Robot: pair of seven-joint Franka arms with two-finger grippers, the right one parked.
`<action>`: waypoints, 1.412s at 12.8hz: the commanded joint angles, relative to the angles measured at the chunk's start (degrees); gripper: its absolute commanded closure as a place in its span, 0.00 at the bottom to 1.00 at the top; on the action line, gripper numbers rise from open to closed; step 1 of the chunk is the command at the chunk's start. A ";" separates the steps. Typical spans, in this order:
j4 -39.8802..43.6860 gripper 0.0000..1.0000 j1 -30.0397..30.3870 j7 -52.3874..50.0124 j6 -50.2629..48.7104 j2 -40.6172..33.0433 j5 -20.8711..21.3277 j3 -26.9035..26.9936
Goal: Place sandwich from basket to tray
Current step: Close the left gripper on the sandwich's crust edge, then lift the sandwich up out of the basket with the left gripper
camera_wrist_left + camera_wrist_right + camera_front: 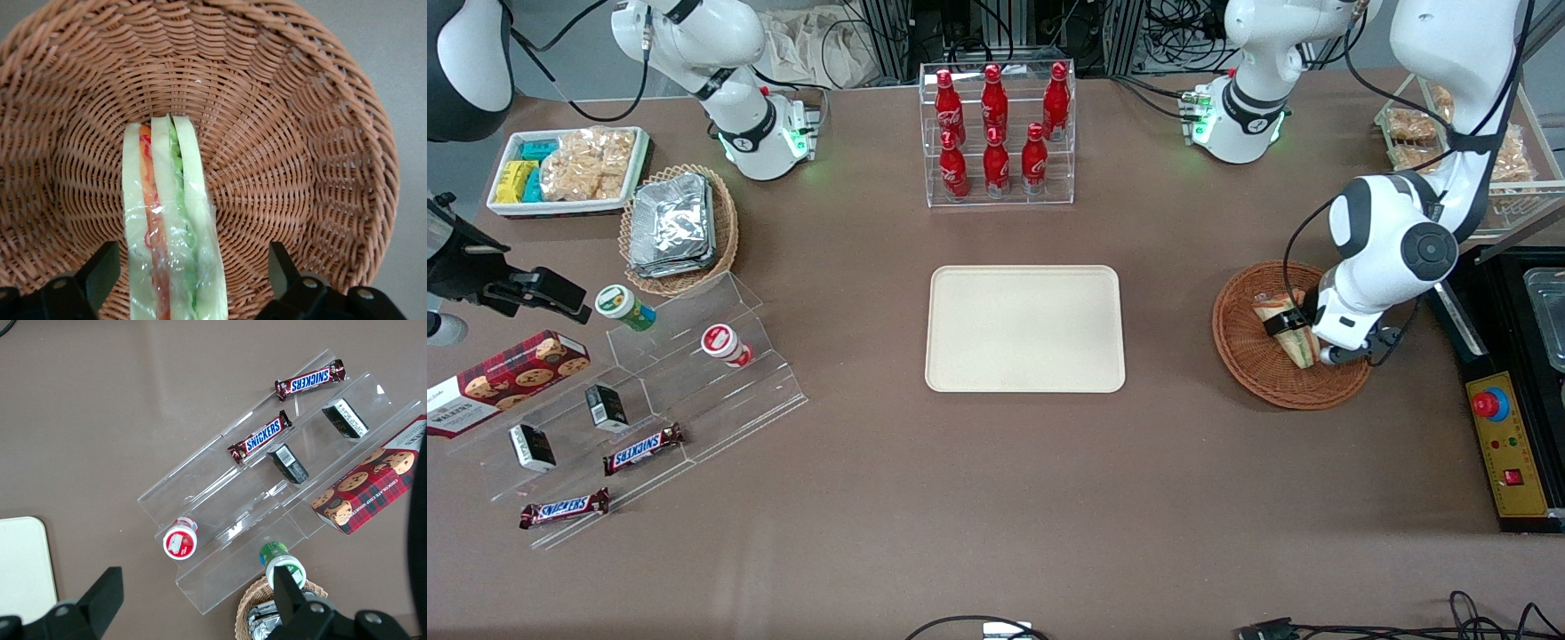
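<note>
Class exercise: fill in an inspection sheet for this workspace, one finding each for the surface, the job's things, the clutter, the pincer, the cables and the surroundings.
Surface: brown table.
Job's things: sandwich, plastic-wrapped, lies in the basket; tray bare.
Clutter: cola bottles in a clear rack, foil packets, snack bin, Snickers bars, cookie box.
Pincer: left arm's pincer above the basket, fingers open on either side of the sandwich, not touching.
Cables: black cables at the table edge nearest the camera.
Surroundings: emergency-stop box.
</note>
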 commanded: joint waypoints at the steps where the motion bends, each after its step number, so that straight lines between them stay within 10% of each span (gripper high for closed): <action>1: -0.05 0.35 0.16 -0.34 0.89 0.16 0.77 0.06; 5: 0.38 0.88 0.43 0.71 -1.73 -0.63 0.77 0.32; 13: 36.02 0.91 -0.36 -0.17 -46.88 -2.39 4.46 -1.87; 18: 44.95 0.85 -0.45 -5.15 -53.87 -4.14 4.11 -9.05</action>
